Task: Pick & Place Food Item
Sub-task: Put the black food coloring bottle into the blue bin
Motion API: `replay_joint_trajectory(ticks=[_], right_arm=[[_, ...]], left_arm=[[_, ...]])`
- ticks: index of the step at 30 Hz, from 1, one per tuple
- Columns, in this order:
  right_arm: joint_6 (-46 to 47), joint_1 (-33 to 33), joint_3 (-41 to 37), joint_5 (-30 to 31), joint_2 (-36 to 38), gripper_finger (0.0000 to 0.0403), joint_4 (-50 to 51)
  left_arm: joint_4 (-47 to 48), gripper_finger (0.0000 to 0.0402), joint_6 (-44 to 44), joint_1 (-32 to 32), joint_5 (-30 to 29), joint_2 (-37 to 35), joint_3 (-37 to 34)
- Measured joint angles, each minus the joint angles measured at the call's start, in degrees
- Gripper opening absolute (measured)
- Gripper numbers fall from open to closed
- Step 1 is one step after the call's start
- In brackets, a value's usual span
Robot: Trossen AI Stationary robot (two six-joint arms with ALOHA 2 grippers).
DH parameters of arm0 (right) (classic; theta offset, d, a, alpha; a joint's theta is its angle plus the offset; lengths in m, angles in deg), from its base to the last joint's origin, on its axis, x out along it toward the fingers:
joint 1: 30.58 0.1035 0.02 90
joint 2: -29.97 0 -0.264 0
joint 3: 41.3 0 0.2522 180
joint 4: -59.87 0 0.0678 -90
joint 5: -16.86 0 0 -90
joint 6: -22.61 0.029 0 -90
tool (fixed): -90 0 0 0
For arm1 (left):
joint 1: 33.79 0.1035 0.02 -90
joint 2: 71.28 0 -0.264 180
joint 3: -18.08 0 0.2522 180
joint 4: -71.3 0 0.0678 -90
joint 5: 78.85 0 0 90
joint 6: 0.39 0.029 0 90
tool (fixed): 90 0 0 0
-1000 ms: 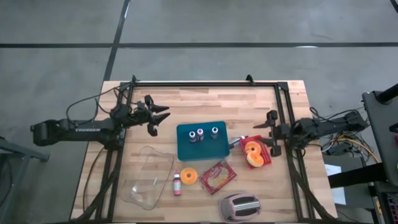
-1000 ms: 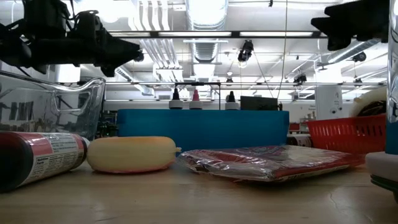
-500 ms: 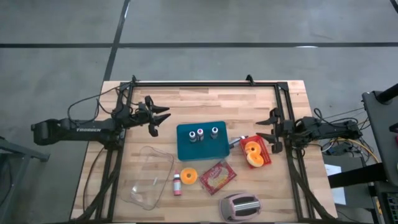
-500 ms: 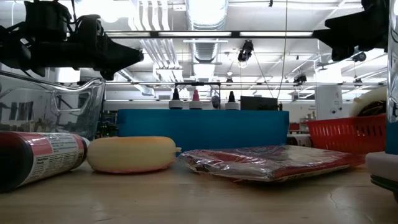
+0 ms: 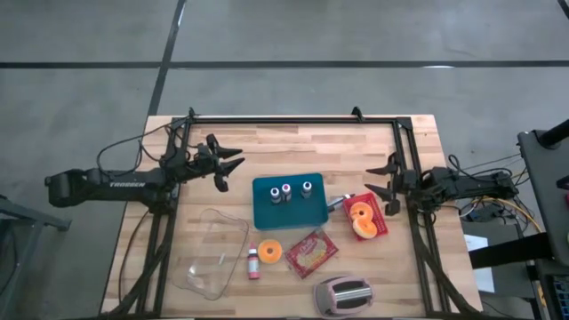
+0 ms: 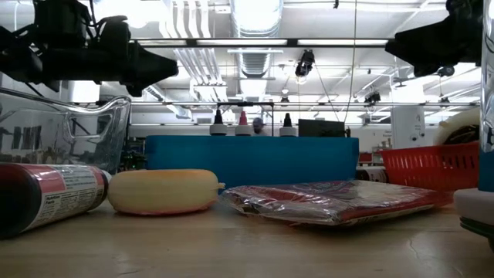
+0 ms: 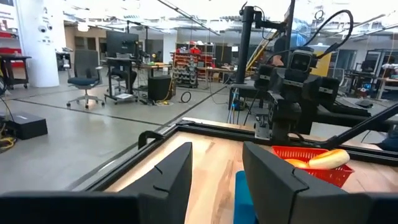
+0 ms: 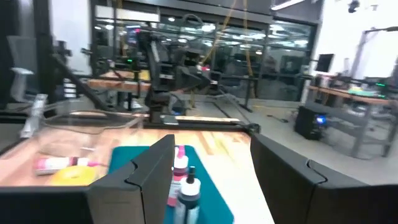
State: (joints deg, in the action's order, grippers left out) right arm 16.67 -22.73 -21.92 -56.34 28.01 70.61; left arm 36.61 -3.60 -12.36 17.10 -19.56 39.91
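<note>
Orange and yellow food pieces [image 5: 361, 220] lie in a red basket [image 5: 380, 224] at the table's right. An orange round piece [image 5: 270, 252] and a wrapped food packet [image 5: 311, 252] lie on the wood near the middle front. My left gripper [image 5: 228, 168] hovers open at the far left, pointing level toward the right, with nothing between its fingers [image 7: 217, 163]. My right gripper [image 5: 377, 180] hovers open just beyond the basket's far right corner, pointing left, with nothing between its fingers [image 8: 211, 155].
A teal tray [image 5: 289, 213] with three small bottles sits mid-table. A clear glass container [image 5: 213, 253] and a pink bottle [image 5: 253, 263] lie at the front left, a toaster [image 5: 342, 296] at the front edge. A black frame [image 5: 293, 120] runs round the table.
My right gripper has swung a little away from the red basket toward the far side. It stays open. The left gripper has kept still.
</note>
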Motion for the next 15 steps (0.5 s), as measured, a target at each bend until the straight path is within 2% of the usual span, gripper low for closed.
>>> replay_joint_trajectory(ticks=[10, 15], right_arm=[[4.3, 0.0, -0.1, 5.9, -0.1, 0.0205, 1.5], [5.8, 0.0, -0.1, 6.0, -0.1, 0.0205, 1.8]], left_arm=[[0.6, 0.0147, -1.8, 0.0, 0.5, 0.7, 0.3], [1.8, 0.0147, -3.8, 0.0, 4.0, 1.7, 2.1]])
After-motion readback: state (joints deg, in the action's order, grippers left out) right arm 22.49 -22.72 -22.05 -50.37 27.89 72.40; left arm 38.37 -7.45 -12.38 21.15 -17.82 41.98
